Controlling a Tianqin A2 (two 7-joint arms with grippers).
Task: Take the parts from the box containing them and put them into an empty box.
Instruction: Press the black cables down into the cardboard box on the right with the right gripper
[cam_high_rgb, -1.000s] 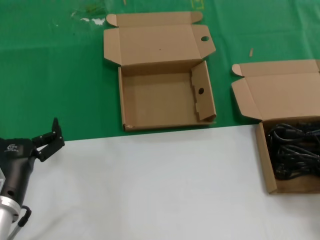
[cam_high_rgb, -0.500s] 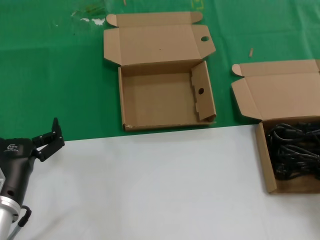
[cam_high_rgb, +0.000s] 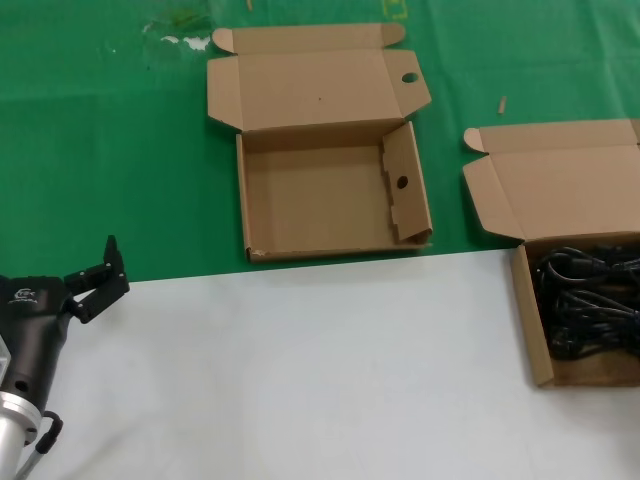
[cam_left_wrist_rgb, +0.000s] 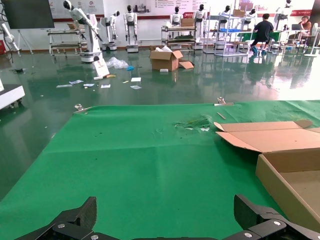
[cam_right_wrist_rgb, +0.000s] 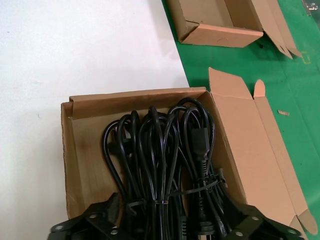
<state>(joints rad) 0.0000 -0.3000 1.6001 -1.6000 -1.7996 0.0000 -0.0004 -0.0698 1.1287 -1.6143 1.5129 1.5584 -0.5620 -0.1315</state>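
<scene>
A: Where are the parts (cam_right_wrist_rgb: 165, 165)?
B: Black power cables, several tied bundles lying in the box containing them (cam_right_wrist_rgb: 75, 150), directly under the right gripper (cam_right_wrist_rgb: 172, 222). In the head view that box (cam_high_rgb: 530, 330) sits at the right edge, half on the white sheet (cam_high_rgb: 300, 370).

A: Right gripper state?
B: Jaws spread wide, straddling the near ends of the bundles, not pinching anything. How close it hovers I can't say for sure; the wrist view only shows its fingertips at the frame edge.

A: Left?
B: The left gripper (cam_high_rgb: 97, 280) is parked far off over the sheet's edge, fingers apart, nothing between them. The empty box (cam_high_rgb: 330, 200) lies ahead of it and to its inner side on the green cloth (cam_high_rgb: 100, 150), lid open.

A: How will the cables handle?
B: Likely light to moderate in weight, floppy, rubbery sheath so decent grip. Loops will sag and may snag neighbouring bundles on the way up.

A: Where to grab?
B: At the tie (cam_right_wrist_rgb: 200, 187) or just beside it, where the strands are cinched tight and slim enough for the jaws. Avoid the loose loops at the far end from the gripper; the plug (cam_right_wrist_rgb: 200, 142) is hard but offset, so the bundle would swing.
</scene>
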